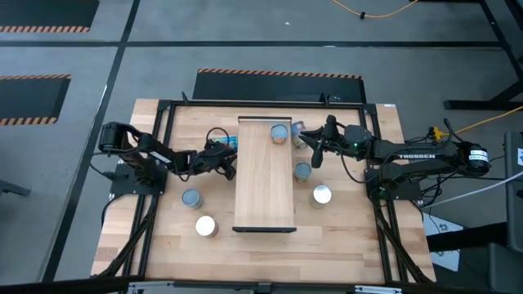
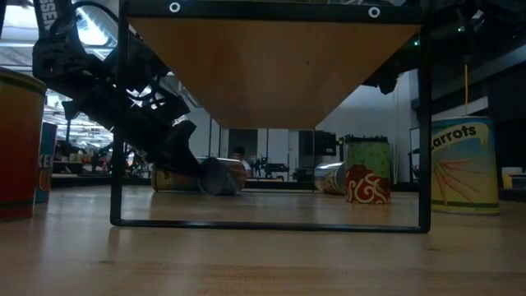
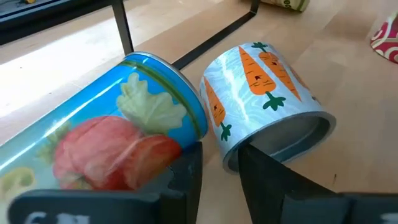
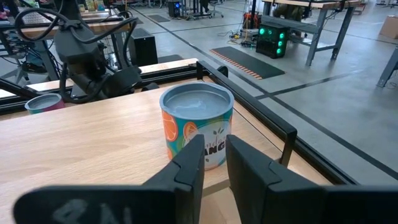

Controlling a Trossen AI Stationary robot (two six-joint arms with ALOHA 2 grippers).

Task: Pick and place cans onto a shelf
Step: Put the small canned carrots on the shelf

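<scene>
The shelf (image 1: 264, 184) is a raised light-wood board on a black frame (image 2: 271, 224). An orange-labelled can (image 4: 196, 121) stands upright at the shelf's far end (image 1: 279, 133). Two cans lie on their sides on the table: a blue can left of the shelf and a carrot-labelled can (image 3: 261, 87) under the shelf's left edge. My left gripper (image 3: 221, 171) slants down at them (image 1: 227, 157), fingers narrowly apart, with the carrot can's end rim showing in the gap. My right gripper (image 4: 214, 158) is level at shelf height, just short of the orange can, narrowly open with nothing between its fingers. My left gripper has one finger (image 3: 186, 174) in front of the blue can and the other (image 3: 267, 174) in front of the carrot can's end (image 3: 298, 130). I cannot tell whether either finger touches a can. Both cans lie on the table.
Two cans stand on the table left of the shelf (image 1: 191, 198) (image 1: 205, 226) and two right of it (image 1: 303, 171) (image 1: 322, 194). Another can lies by the shelf's far right side (image 1: 297, 135). A black rail frame (image 1: 163, 147) borders the table.
</scene>
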